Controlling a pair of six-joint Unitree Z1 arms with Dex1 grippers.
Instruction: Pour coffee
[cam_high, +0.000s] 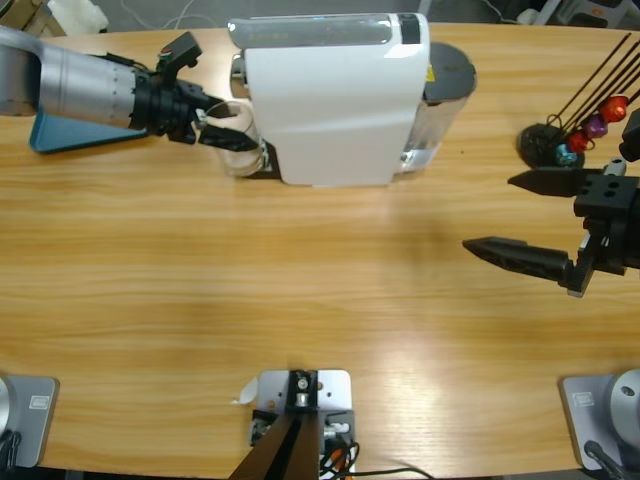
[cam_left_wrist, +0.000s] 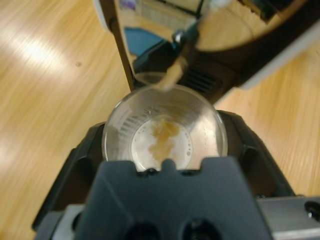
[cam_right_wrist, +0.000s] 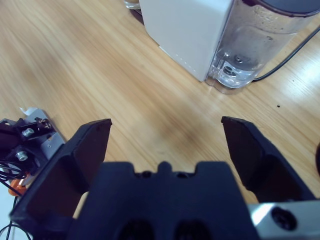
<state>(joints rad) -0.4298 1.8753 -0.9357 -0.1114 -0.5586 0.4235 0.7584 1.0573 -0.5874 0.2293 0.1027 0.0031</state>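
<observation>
A long wooden table (cam_high: 300, 290) fills the high view. At its far right edge stands a round black base (cam_high: 545, 143) with thin black rods fanning upward, and coloured capsules (cam_high: 590, 130) in red, purple and blue cluster among them. A blue flat object (cam_high: 60, 135) lies near the far left edge

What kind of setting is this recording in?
Probably a lab bench set up as a coffee station: a long wooden table, a white coffee machine, a capsule rack, and a clear glass in the left gripper.
</observation>
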